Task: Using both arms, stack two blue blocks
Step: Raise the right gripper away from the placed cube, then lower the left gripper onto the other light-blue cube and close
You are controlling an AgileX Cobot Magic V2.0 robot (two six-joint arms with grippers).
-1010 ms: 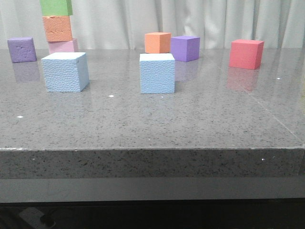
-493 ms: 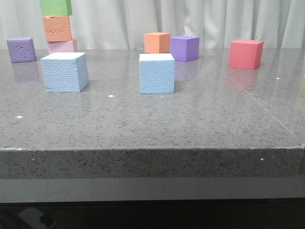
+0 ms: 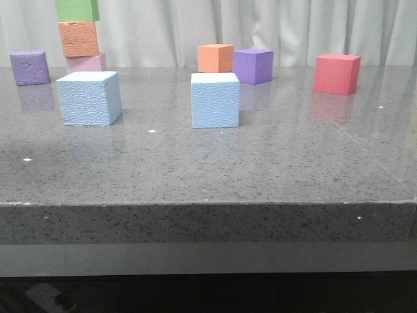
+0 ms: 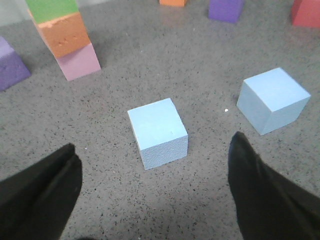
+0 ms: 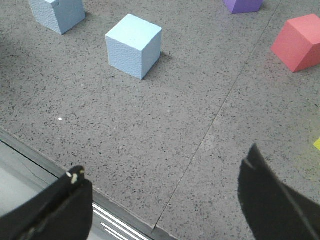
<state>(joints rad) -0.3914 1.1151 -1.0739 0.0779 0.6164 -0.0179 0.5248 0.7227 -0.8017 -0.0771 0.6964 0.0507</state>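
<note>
Two pale blue blocks stand apart on the grey stone table, one at the left [image 3: 89, 98] and one near the middle [image 3: 215, 100]. Neither gripper shows in the front view. In the left wrist view my left gripper [image 4: 153, 145] is open and empty above the table, its black fingers [image 4: 40, 192] spread wide, with the left blue block [image 4: 157, 132] just ahead between them and the other blue block [image 4: 272, 100] off to the side. In the right wrist view my right gripper [image 5: 165, 160] hangs open and empty over the table's front edge, well short of the middle blue block [image 5: 134, 46].
A green, orange and pink stack [image 3: 79, 36] rises at the back left beside a purple cube [image 3: 29, 68]. An orange cube [image 3: 215, 57] and a purple cube [image 3: 253, 65] sit behind the middle blue block. A red cube [image 3: 337, 73] is at the right. The table edge [image 3: 208, 205] runs along the front.
</note>
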